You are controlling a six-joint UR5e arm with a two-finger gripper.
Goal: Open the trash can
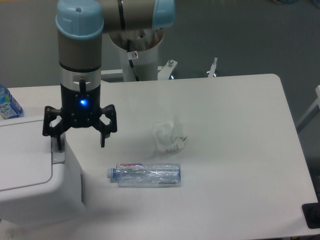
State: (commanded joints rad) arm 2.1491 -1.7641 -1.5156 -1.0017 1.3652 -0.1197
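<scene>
Nearest us sits the trash can (30,185), a big white boxy bin at the lower left, lid flat and down, so not yet opened; its small grey push tab (58,156) is on the right edge of the lid; we see the gripper (80,142) hanging right over that edge, fingers spread wide and holding nothing; the left finger (56,141) looks down at or just above the tab, though we cannot tell if it touches; the right finger (103,137) hangs past the bin wall over the table (240,150); a clear plastic bottle (145,175) lies on its side near the bin, a crumpled clear wrapper (169,139) beyond it, another bottle (7,103) partly in view at far left; risks as we judge them: finger slides off the small tab and presses the lid instead, so no latch release; off-centre push could shove or tilt the bin; the lid springing up could hit the spread fingers; the outer finger may catch on the bin's side on descent.
</scene>
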